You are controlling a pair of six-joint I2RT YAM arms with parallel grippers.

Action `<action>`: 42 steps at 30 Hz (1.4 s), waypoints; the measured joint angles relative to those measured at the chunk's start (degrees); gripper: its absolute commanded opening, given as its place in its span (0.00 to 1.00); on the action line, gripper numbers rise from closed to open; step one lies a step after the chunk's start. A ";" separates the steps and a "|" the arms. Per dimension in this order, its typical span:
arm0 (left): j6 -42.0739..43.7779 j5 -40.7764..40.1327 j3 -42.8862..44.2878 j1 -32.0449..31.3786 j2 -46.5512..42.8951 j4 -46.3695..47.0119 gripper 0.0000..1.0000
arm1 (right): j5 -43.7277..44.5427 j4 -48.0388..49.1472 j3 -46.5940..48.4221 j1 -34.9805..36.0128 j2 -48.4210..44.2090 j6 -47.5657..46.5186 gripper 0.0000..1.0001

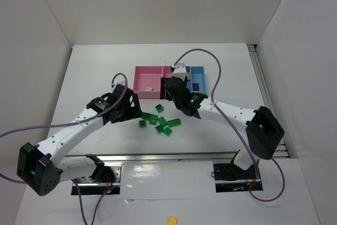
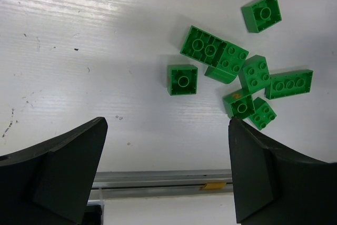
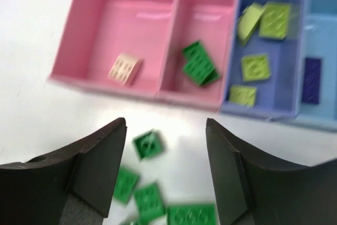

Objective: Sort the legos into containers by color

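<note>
Several bright green legos (image 1: 160,122) lie loose on the white table in front of the joined trays; they show in the left wrist view (image 2: 231,67) and, blurred, in the right wrist view (image 3: 148,144). The left pink tray (image 3: 131,30) holds a cream brick (image 3: 125,69). The second pink tray (image 3: 210,25) holds green bricks (image 3: 200,64). The blue tray (image 3: 279,85) holds yellow-green bricks (image 3: 256,67). The light blue tray (image 3: 321,35) holds a purple brick (image 3: 312,80). My left gripper (image 1: 134,110) (image 2: 166,125) is open and empty, left of the pile. My right gripper (image 1: 169,89) (image 3: 166,122) is open and empty, above the table between pile and trays.
A metal rail (image 1: 174,157) runs along the near table edge, with a small yellow piece (image 2: 213,185) in it. A lone opaque yellow brick (image 1: 172,219) lies near the bottom. White walls enclose the table. Purple cables (image 1: 210,56) loop over the arms.
</note>
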 measured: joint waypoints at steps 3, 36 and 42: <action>-0.09 -0.44 0.00 0.07 -0.07 -0.11 0.98 | -3.48 0.39 -4.17 2.84 -1.51 0.24 0.86; -1.42 -1.33 -1.18 0.07 -2.89 -0.92 0.98 | -11.26 1.33 4.22 2.86 21.07 -4.72 0.28; -1.05 -1.38 -1.25 0.39 -2.89 -0.76 0.98 | -6.12 -0.09 2.29 2.45 11.61 -4.66 0.29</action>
